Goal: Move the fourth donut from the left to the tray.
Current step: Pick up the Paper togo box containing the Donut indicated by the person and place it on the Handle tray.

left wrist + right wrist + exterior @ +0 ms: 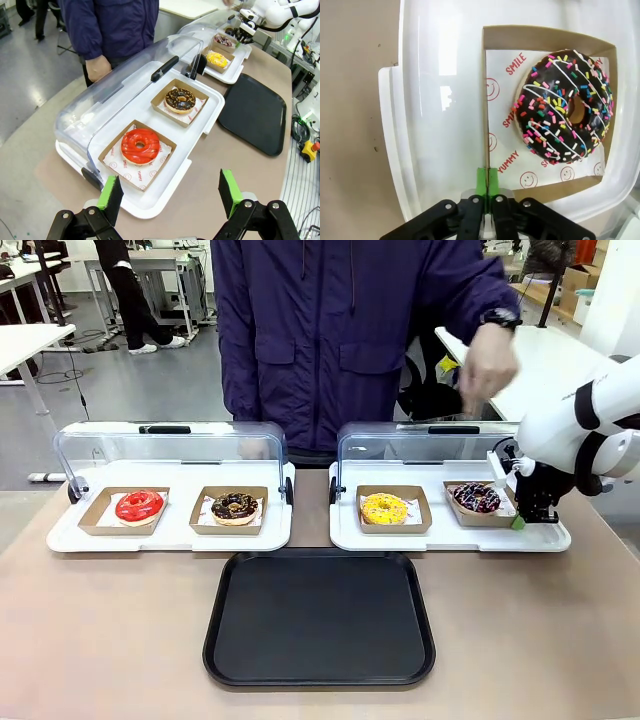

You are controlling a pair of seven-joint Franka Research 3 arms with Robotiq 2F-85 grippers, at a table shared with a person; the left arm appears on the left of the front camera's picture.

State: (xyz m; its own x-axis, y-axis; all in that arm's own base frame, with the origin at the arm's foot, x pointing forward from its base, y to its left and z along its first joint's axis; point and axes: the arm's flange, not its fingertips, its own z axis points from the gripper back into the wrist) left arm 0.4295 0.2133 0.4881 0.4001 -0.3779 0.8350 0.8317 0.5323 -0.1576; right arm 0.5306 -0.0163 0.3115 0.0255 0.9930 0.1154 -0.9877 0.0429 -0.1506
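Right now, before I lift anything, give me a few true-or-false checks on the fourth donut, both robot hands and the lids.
1. The sprinkled chocolate donut lies on the black tray. False: it sits in its cardboard box on the right white tray.
2. The right hand is shut on that box's wall. True.
3. The left hand is shut. False: it is open, above the table by the left white tray.
4. Both clear lids stand open. True.
5. The yellow donut is right of the sprinkled one. False: left of it.

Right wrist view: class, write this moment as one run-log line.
right claw: shut on cardboard tray wall | fourth donut: in that tray | left claw: open, holding nothing | black tray: donut not yet on it
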